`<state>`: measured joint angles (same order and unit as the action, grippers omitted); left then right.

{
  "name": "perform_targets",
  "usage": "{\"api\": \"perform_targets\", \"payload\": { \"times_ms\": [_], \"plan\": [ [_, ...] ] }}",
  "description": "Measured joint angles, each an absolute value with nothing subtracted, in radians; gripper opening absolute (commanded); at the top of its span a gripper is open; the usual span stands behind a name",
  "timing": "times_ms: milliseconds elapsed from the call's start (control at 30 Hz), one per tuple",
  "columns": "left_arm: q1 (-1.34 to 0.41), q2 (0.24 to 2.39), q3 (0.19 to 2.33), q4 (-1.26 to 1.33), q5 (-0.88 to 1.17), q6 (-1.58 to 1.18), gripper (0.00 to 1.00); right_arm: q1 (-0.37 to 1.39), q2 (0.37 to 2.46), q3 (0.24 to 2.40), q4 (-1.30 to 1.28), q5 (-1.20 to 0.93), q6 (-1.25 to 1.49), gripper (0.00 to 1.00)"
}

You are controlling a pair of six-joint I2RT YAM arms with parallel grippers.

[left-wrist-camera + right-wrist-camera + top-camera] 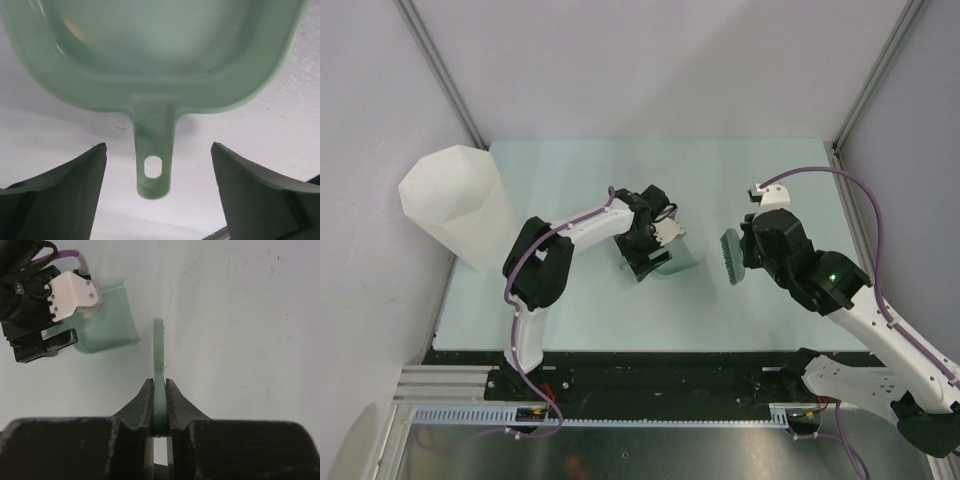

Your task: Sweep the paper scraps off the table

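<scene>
A small green dustpan (678,262) lies on the pale mint table (620,305) near the middle. In the left wrist view its pan (150,65) fills the top and its handle (152,155) points down between my left gripper's (158,146) fingers, which stand wide apart and do not touch it. My left gripper (655,248) is open. My right gripper (159,382) is shut on the flat handle of a green brush (158,352), held on edge to the right of the dustpan (107,325). The brush (731,256) hangs beside my right gripper (750,250). The paper scraps are out of view.
A tall translucent white faceted bin (455,205) stands at the table's left edge. Grey walls and metal posts close in the back and sides. A black strip (650,358) runs along the front edge by the arm bases.
</scene>
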<state>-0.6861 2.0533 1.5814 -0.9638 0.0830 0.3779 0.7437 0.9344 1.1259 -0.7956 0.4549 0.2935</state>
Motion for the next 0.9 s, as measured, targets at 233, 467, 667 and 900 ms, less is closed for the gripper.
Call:
{"api": "perform_targets", "payload": {
  "times_ms": [233,467,667,900],
  "plan": [
    [-0.686,1.913,1.581,-0.968,0.115,0.391,1.0,0.739,0.936,1.126,-0.789,0.455,0.266,0.0],
    [-0.668,1.52,1.505,-0.919,0.18,0.392,1.0,0.736,0.943,1.121,-0.674,0.438,0.133,0.0],
    [-0.609,1.224,1.262,-0.805,0.139,0.382,1.0,0.787,1.033,1.12,-0.421,0.442,-0.101,0.0],
    [-0.49,1.006,1.003,-0.679,0.075,0.378,1.0,0.914,1.271,1.055,-0.039,0.432,-0.459,0.0]
  ]
}}
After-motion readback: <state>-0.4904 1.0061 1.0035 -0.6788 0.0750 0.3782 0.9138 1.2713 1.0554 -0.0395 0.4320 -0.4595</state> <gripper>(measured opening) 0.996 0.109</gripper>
